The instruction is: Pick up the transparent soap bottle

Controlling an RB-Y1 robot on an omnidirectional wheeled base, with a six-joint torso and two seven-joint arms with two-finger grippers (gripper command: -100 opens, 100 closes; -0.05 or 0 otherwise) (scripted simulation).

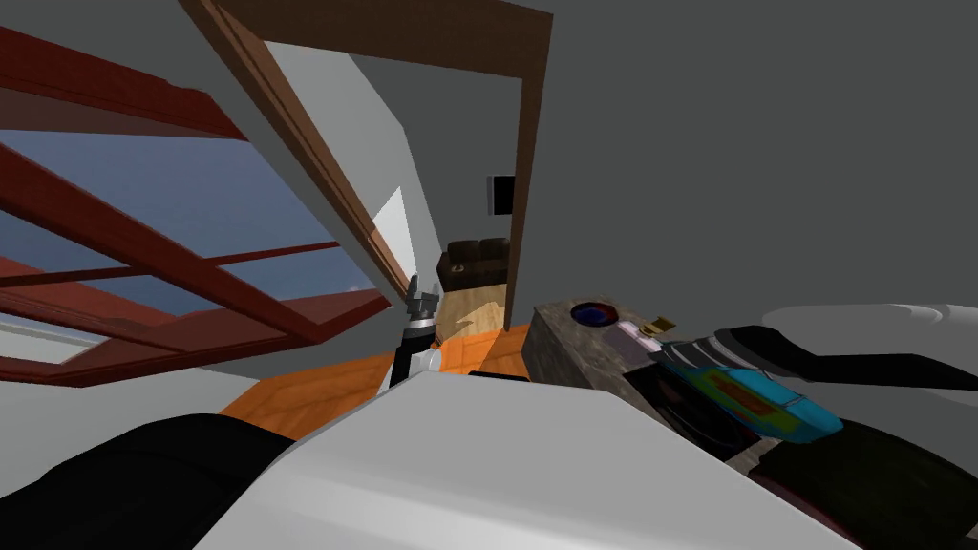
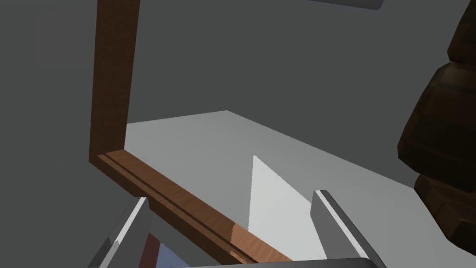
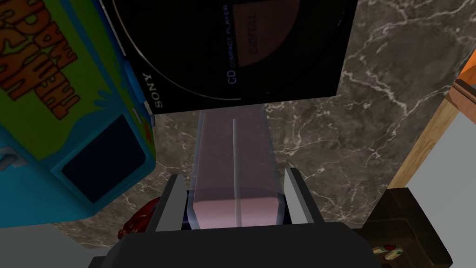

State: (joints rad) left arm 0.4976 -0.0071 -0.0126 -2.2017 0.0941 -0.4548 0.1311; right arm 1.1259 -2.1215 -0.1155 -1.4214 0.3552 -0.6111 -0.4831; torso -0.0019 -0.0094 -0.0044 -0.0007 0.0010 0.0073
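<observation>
Clear soap bottle (image 3: 218, 153) pinched in the right claw (image 3: 234, 174), pretty snug

Both pinkish sides are pressed by the fingers, above the marble table (image 3: 353, 139). In the head view a dark bowl (image 1: 592, 313) is seen at the bottle's 10 o'clock and a blue-green box (image 1: 754, 396) at 4. The left claw (image 1: 422, 301) is held up at 9, fingers spread.
</observation>
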